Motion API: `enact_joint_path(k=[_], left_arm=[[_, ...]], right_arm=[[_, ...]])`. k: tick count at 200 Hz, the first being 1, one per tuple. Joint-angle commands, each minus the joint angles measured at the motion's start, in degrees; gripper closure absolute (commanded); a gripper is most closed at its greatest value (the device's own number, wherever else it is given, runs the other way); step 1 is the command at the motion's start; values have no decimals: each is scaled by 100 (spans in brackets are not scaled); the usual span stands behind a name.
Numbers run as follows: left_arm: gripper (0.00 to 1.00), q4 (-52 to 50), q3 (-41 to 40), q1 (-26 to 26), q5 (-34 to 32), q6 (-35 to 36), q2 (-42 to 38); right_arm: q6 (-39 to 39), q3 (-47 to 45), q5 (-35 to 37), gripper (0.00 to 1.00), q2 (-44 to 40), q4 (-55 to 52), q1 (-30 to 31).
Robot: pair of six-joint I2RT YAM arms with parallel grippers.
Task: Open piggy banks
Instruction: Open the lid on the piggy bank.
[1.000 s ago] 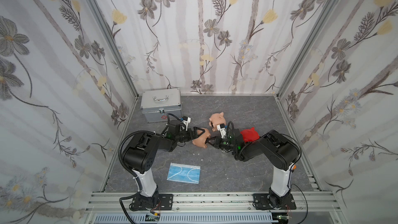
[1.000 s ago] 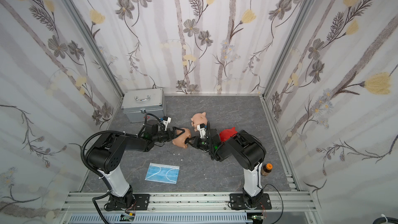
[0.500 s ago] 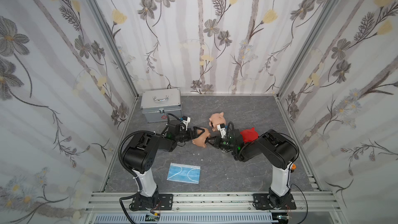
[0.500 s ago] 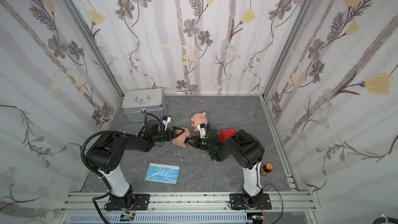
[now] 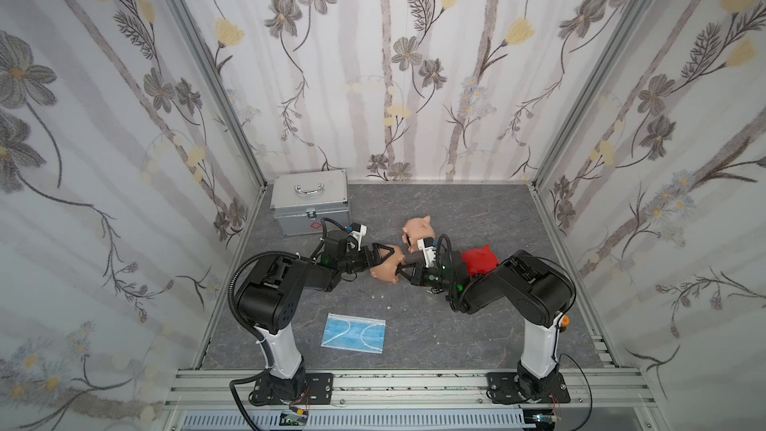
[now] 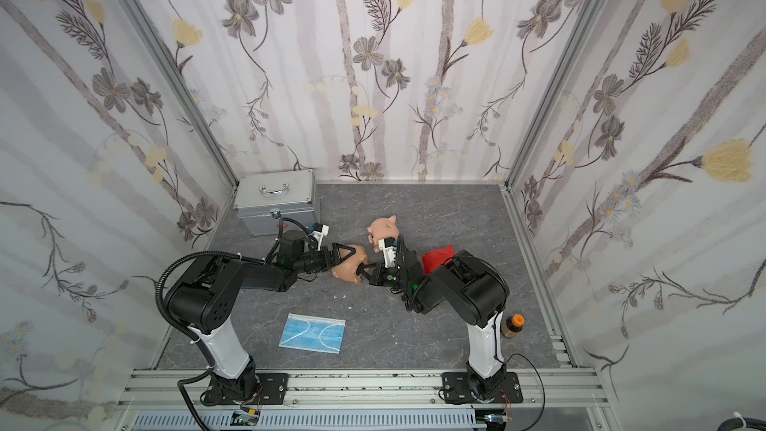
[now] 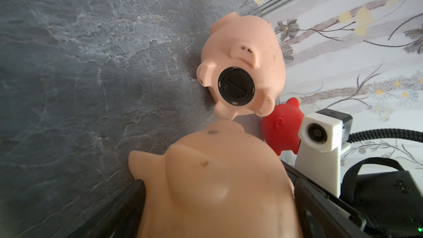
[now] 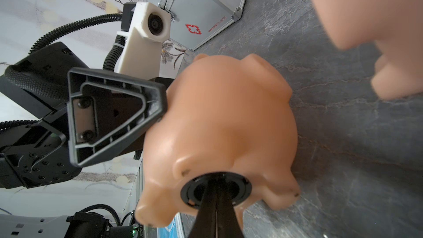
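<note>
Presently, the left gripper (image 5: 379, 261) is clasping the first peach piggy bank (image 5: 387, 271) across its body, jaws spread wide around it. This bank is lying on its side, touching the grey table (image 5: 456, 209), between the two arms. The right gripper (image 8: 215, 193), jaws pressed together, is pushing its tips into that bank's black belly plug (image 8: 194, 191), which is sitting in its socket. The second peach piggy bank (image 7: 242, 49) is lying just behind, its second belly plug (image 7: 235, 87) seated. The red piggy bank (image 5: 478, 261) is resting beside the right arm, partly hidden by it. A silver case (image 5: 309, 201) is standing rear left; a blue face mask (image 5: 353, 332) is lying in front.
</note>
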Motion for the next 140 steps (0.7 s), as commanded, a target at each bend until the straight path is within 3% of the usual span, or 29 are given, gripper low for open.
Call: enact_joint_path(k=[1,36,75,140], left_arm=[[0,-954,-36,-59,201,98,71],[0,-950,-31,-60,211,98,76],[0,-958,-23,-58,214,106,76],[0,-977,-9,-60,213,115,95]], right_arm=[[-547,44,606,100,-152,565,52],[-981,-5,536,100,-151,972,115],[-1649,228,724,100,-145,366,240],[-2428,166,794,100,120,741,315]])
